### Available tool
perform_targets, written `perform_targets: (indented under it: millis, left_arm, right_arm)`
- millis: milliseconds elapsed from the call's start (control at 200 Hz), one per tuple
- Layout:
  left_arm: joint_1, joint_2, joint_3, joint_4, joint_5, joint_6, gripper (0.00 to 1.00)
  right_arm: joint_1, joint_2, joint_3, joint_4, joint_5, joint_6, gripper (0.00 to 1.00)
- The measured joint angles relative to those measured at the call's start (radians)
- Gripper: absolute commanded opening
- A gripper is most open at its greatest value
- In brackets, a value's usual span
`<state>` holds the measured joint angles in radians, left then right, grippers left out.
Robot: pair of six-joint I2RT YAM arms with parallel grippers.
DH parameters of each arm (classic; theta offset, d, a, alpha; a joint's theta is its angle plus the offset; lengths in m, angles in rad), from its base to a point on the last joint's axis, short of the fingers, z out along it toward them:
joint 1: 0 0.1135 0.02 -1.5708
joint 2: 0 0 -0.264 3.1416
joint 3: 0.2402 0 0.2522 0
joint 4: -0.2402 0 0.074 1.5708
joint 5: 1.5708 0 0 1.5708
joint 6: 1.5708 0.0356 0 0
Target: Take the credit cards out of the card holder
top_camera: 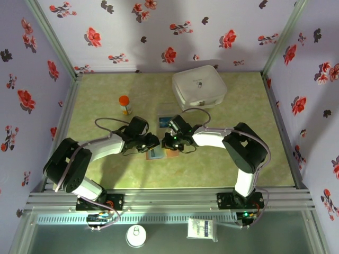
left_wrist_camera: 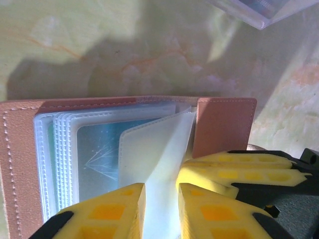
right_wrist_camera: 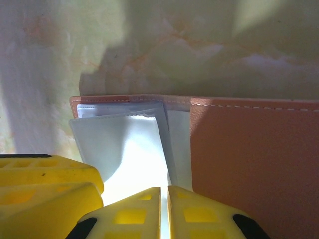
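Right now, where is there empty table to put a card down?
Bare table lies between the right arm and the right wall. More lies between the bottle and the left wall, and along the near edge before the card holder. The middle is crowded: both arms meet over the card holder, tray and white case behind.

Top external: high, behind arm bases (top_camera: 100, 202), looks down on whole desk (top_camera: 106, 174), far. Left wrist: close over left gripper (left_wrist_camera: 162, 209), facing card holder (left_wrist_camera: 224, 124). Right wrist: close over right gripper (right_wrist_camera: 164, 214), opposite side. All share card holder.
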<state>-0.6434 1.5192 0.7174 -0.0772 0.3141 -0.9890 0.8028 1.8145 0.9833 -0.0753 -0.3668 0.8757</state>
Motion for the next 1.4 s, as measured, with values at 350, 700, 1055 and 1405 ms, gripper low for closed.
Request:
perform_targets:
  millis: [350, 700, 1055, 1405]
  left_arm:
    - [-0.010, -0.027, 0.000, -0.069, -0.060, -0.001, 0.35]
    - [-0.027, -0.026, 0.000, -0.031, -0.058, -0.025, 0.19]
    - [-0.060, 0.002, 0.051, -0.015, -0.041, -0.030, 0.17]
    - [-0.126, 0.194, 0.223, -0.032, -0.039, -0.029, 0.16]
  right_arm:
    - [0.000, 0.000, -0.015, 0.000, 0.000, 0.000, 0.10]
    - [-0.005, -0.005, -0.019, -0.003, 0.000, 0.000, 0.12]
    - [-0.008, -0.150, -0.019, -0.127, 0.077, -0.054, 0.14]
    - [-0.079, -0.350, -0.093, -0.190, 0.156, -0.091, 0.15]
